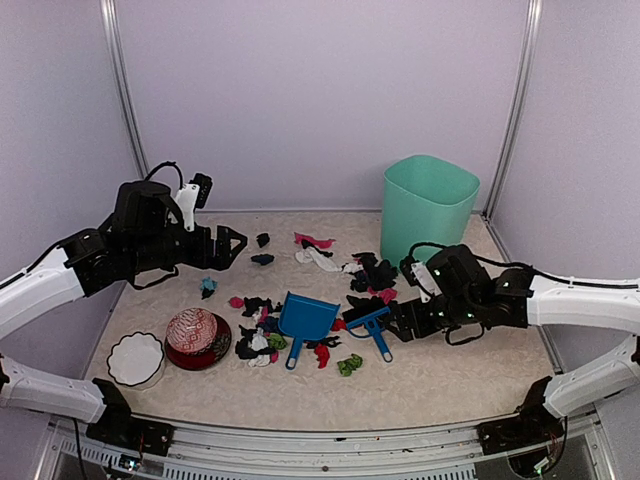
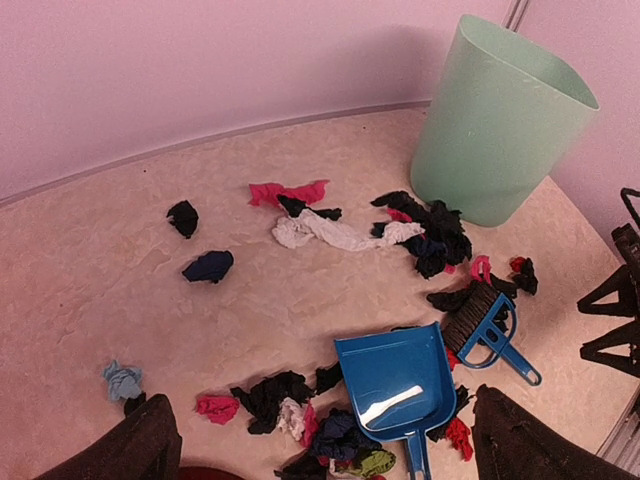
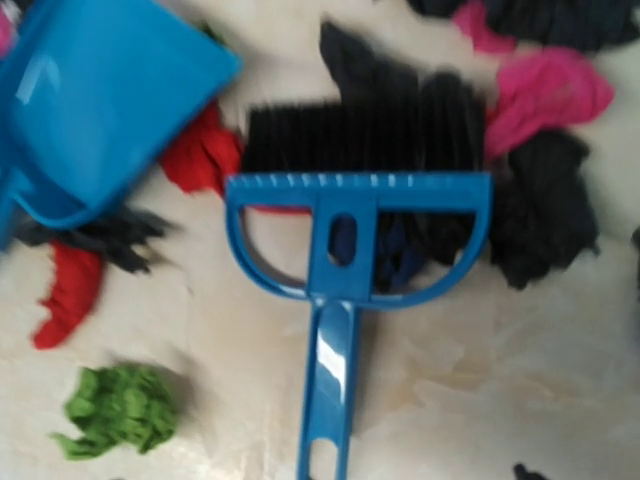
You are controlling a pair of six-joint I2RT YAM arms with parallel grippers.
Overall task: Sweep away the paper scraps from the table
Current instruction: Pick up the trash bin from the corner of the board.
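Many paper scraps lie on the beige table [image 1: 450, 390]: a pile [image 1: 258, 340] left of the blue dustpan [image 1: 305, 318], a pile [image 1: 372, 272] by the bin, and a green one [image 1: 349, 364] in front. The blue hand brush [image 1: 373, 327] lies flat with its bristles against black and pink scraps [image 3: 545, 90]. My right gripper [image 1: 400, 320] hovers open just right of the brush, whose handle [image 3: 330, 370] shows in the right wrist view; my own fingers are out of that view. My left gripper [image 1: 232, 247] is open and empty, held high at the far left, with dark fingers [image 2: 140, 440] framing the dustpan [image 2: 395, 380].
A mint green bin [image 1: 428, 205] stands at the back right, close behind the scraps. A red patterned bowl [image 1: 197, 338] and a white bowl [image 1: 135, 358] sit at the front left. Walls close in the table at the back and sides.
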